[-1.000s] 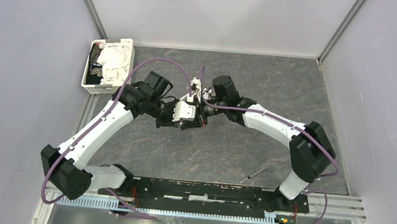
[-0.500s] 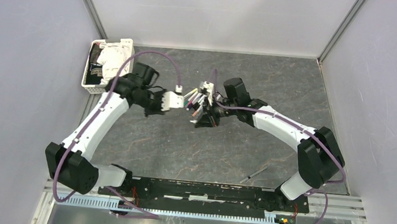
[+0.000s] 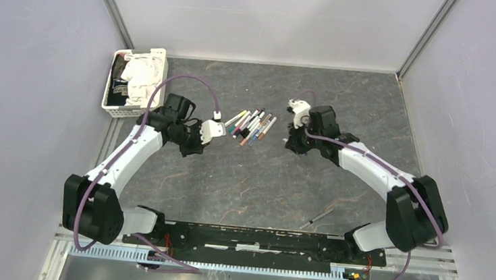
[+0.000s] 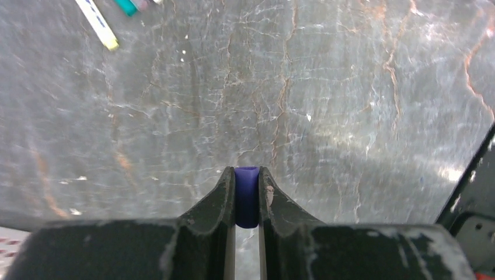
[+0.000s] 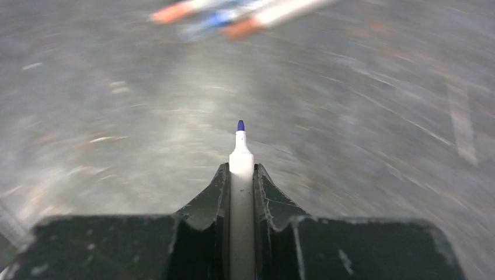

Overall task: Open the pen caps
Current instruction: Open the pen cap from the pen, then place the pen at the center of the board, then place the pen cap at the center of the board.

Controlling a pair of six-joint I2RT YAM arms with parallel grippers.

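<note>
The grey, veined counter [image 3: 262, 182] fills the top view. The left arm [image 3: 129, 153] reaches in from 7 o'clock and the right arm [image 3: 371, 168] from 5 o'clock, both bent toward the middle. A white basket [image 3: 126, 111] sits at the counter's 10 o'clock corner with white cloth [image 3: 141, 76] bundled in it. A loose row of pens [image 3: 252, 125] lies just past the centre toward 12 o'clock, white barrels with coloured ends, touching or nearly touching one another.

The left claw [image 4: 247, 175] hangs at 9 o'clock of the pens, near them but apart. The right claw [image 5: 241, 169] is at 3 o'clock of them, also apart. The right claw is clenched on a white pen [image 5: 241, 192] that runs straight out between its fingers. A thin dark stick [image 3: 316, 219] lies alone at the counter's 5 o'clock, well apart from the rest.

The left claw is clenched on a blue cap [image 4: 247, 198], pinched upright at the fingertips above bare counter. The pen's blue tip [image 5: 240, 125] stands uncovered.
</note>
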